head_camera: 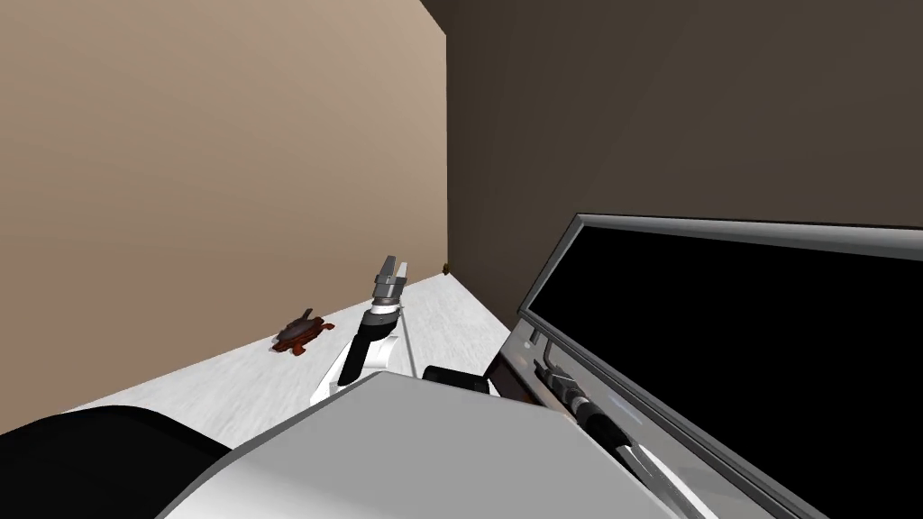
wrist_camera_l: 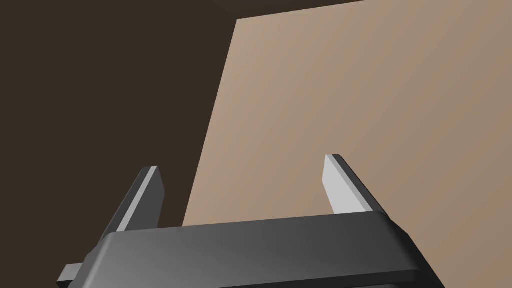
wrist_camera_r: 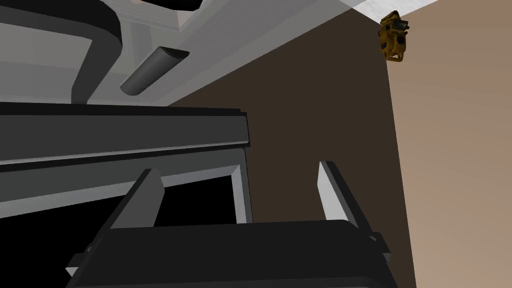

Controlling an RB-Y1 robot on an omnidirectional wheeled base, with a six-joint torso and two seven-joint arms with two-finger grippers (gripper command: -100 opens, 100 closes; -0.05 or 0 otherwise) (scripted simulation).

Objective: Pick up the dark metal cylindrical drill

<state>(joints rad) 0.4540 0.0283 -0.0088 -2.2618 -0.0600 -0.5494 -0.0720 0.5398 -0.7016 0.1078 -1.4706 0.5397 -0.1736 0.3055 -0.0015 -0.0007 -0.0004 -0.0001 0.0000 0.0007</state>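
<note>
A: Where's the drill (wrist_camera_r: 393, 36)?
B: I can't make it out for certain.
A: Grippers?
B: The left gripper (wrist_camera_l: 242, 164) and right gripper (wrist_camera_r: 240, 172), all 2 spread, empty.

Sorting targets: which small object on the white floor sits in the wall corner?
The yellow one, at the far corner; the reddish-brown turtle-shaped one lies nearer, along the tan wall.
</note>
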